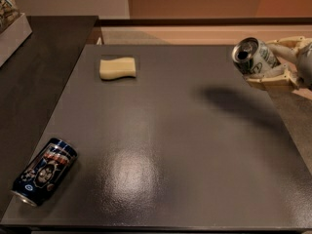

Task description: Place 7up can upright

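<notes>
A dark grey table (pixel 175 150) stands in front of me. A pale yellow sponge (pixel 117 68) lies flat near its far left corner. A dark blue can (pixel 44 171) lies on its side at the near left corner. A darker counter (pixel 39 87) runs along the table's left side.
</notes>
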Controlling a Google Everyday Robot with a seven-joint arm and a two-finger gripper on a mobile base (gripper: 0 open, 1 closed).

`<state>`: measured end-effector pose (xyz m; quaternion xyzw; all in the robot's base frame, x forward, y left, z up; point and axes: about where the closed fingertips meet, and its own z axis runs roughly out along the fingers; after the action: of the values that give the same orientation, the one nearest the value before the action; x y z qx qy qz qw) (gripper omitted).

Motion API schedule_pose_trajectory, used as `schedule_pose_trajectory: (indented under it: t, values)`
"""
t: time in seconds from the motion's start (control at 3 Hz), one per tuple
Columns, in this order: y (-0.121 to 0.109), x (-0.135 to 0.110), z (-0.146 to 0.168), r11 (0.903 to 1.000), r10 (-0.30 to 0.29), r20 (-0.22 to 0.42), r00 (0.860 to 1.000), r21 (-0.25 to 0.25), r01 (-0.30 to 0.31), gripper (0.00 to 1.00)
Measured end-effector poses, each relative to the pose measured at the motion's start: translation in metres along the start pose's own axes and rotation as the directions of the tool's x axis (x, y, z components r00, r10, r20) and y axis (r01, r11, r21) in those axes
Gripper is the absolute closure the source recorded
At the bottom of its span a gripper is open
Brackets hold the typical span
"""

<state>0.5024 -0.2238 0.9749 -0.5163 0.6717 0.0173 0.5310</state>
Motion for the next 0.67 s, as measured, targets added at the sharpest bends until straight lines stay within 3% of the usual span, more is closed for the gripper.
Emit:
schedule_pose_trajectory:
  t: [0.67]
  values:
    - [-0.0084, -0.0018, -0.0014, 0.998, 0.008, 0.036, 0.999, 0.063, -0.01, 1.0]
